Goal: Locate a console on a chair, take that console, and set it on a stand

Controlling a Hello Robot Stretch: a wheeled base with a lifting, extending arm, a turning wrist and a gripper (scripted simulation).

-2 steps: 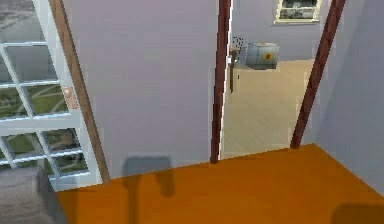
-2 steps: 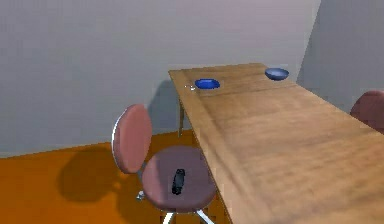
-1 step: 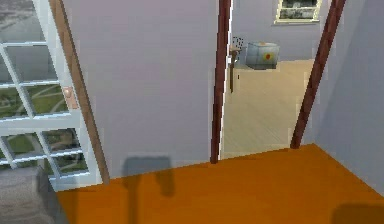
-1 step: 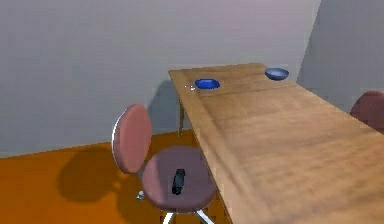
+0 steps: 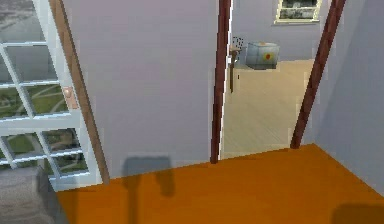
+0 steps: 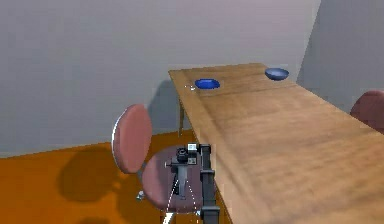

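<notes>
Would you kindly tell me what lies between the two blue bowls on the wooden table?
Nothing: in the arm side view, the stretch between one blue bowl and the other blue bowl is bare wooden table.

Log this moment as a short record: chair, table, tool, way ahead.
chair: pink chair beside the table's long edge
table: wooden table; left blue bowl and right blue bowl at its far end
tool: tool in front of the chair's seat; it holds nothing
ahead: open doorway to a beige-floored room; glass-paned door at the forward view's left
</notes>
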